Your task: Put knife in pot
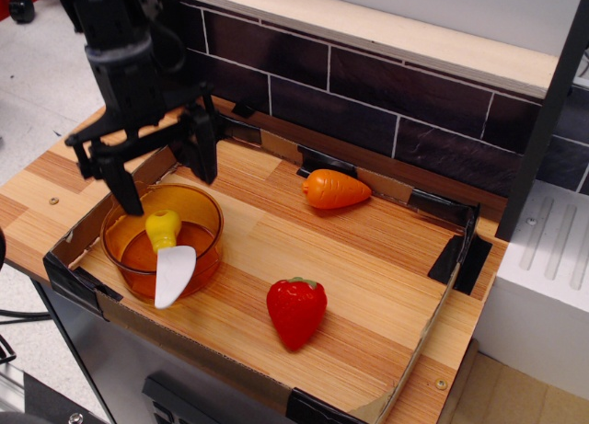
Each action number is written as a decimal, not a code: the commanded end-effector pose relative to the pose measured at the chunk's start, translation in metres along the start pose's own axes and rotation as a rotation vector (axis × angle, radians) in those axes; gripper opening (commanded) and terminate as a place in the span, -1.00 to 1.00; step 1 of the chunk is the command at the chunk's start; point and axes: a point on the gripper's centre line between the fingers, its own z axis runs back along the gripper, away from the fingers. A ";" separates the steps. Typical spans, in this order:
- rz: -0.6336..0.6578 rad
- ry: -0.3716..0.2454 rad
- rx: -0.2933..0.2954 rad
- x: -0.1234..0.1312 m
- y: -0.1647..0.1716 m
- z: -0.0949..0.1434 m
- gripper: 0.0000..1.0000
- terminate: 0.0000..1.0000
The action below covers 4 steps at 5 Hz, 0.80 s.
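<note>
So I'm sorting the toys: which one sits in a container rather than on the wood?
The knife, yellow handle inside the orange pot, white blade over its rim. The carrot and strawberry lie on bare wood.

Wooden table (368,249): orange pot (121,249) left, carrot (336,189) back, strawberry (296,311) front.

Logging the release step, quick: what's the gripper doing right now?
Gripper: open, holding nothing; the knife lies in the pot below it.

Orange toy carrot (336,189) near the dark tiled back wall (386,97), red strawberry (296,311) toward the front — both on the wooden tabletop (368,258), cardboard edging (419,350) around it
</note>
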 end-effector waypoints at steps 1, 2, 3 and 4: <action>-0.062 -0.100 -0.149 0.002 -0.023 0.071 1.00 -1.00; -0.106 -0.094 -0.159 0.008 -0.029 0.088 1.00 -1.00; -0.106 -0.094 -0.159 0.008 -0.029 0.088 1.00 -1.00; -0.106 -0.094 -0.159 0.008 -0.029 0.088 1.00 1.00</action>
